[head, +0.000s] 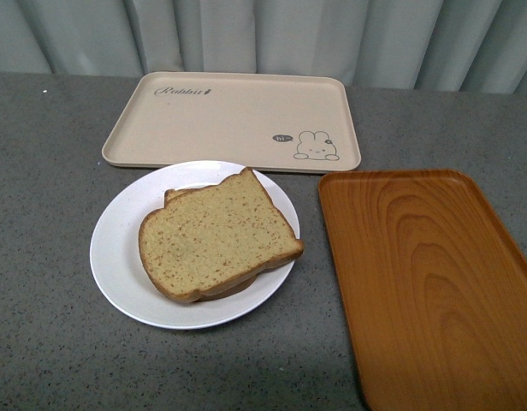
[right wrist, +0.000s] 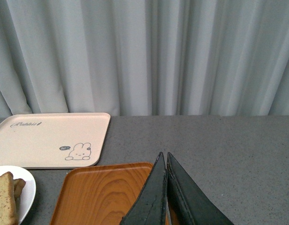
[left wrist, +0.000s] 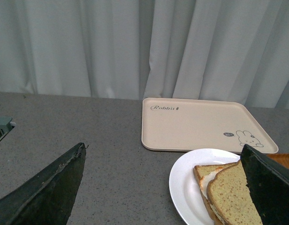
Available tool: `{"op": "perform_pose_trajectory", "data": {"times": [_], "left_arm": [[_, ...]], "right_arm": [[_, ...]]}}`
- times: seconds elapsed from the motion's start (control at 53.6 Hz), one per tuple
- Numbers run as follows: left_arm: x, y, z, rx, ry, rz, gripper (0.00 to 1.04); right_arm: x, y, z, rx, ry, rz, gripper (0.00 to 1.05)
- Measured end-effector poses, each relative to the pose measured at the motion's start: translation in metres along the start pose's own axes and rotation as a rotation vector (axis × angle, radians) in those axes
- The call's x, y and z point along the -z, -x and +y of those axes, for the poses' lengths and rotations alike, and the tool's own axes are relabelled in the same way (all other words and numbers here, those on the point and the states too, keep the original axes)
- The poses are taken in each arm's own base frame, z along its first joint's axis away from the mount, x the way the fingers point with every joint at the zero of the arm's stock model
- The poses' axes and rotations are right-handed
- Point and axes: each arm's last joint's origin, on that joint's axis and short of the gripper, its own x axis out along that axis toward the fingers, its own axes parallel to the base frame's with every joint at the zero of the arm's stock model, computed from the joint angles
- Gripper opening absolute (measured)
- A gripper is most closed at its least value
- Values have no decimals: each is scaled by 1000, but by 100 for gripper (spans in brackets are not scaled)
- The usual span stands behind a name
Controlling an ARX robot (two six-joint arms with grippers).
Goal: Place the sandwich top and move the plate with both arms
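The tan, speckled bread slice [head: 216,235] lies on the round white plate [head: 118,257], close beside one finger of the spread, empty left tool [left wrist: 162,147]. The right tool [right wrist: 164,157], pressed together, is farther off.

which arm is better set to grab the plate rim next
Left, probably. The left tool is open and the white plate lies close beside it. The right tool is shut near the wood-grain tray, with the plate barely in its view.
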Motion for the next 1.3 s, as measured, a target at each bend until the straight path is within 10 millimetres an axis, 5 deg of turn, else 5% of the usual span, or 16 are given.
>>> {"op": "perform_pose_trajectory", "data": {"times": [0.336, 0.466, 0.634, 0.82, 1.305], "left_arm": [[0, 0, 0, 0, 0, 0, 98], [10, -17, 4, -212, 104, 361, 98], [15, -63, 13, -86, 301, 465, 98], [56, -112, 36, 61, 551, 714, 98], [106, -166, 39, 120, 918, 888, 98]], "right_arm": [[3, 11, 0, -2, 2, 6, 1], [3, 11, 0, -2, 2, 5, 32], [3, 11, 0, -1, 2, 5, 62], [3, 11, 0, -2, 2, 5, 97], [3, 11, 0, -1, 2, 6, 96]]}}
